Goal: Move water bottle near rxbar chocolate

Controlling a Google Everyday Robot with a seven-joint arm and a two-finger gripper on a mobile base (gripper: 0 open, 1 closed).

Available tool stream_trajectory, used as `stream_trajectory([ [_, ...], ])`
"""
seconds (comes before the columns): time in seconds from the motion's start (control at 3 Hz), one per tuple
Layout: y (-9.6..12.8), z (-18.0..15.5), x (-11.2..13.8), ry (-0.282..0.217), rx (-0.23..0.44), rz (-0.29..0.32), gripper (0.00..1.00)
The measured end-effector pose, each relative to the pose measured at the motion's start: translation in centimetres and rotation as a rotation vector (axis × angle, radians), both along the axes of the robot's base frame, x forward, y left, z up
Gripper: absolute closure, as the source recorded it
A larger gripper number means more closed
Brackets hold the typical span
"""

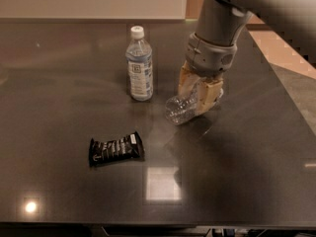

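My gripper [199,94] hangs from the arm at the upper right and is shut on the water bottle [180,109], a small clear crinkled bottle held tilted, its bottom end pointing down-left just above the table. The bottle's neck end pokes out behind the right tan finger [210,97]. The rxbar chocolate [115,148], a flat black wrapper with white lettering, lies on the dark table to the lower left of the held bottle, roughly a hand's width away.
A second bottle [139,64] with a white cap and a white-blue label stands upright left of my gripper. The dark table [237,172] has its right edge close to the arm. A bright light reflection [162,183] sits near the front.
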State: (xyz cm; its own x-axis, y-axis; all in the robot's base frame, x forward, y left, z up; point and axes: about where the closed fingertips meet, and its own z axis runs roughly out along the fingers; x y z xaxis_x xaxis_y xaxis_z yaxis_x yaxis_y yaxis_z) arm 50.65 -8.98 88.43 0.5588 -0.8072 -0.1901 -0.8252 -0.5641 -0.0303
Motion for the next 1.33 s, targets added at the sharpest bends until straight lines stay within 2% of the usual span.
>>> stream_trajectory([
  [0.33, 1.6, -0.3, -3.3, 0.017, -0.022, 0.007, 1.00],
  [0.67, 2.6, -1.2, -5.7, 0.033, -0.053, 0.014, 0.88],
  [1.33, 3.6, -2.5, -8.5, 0.057, -0.094, 0.020, 0.43],
])
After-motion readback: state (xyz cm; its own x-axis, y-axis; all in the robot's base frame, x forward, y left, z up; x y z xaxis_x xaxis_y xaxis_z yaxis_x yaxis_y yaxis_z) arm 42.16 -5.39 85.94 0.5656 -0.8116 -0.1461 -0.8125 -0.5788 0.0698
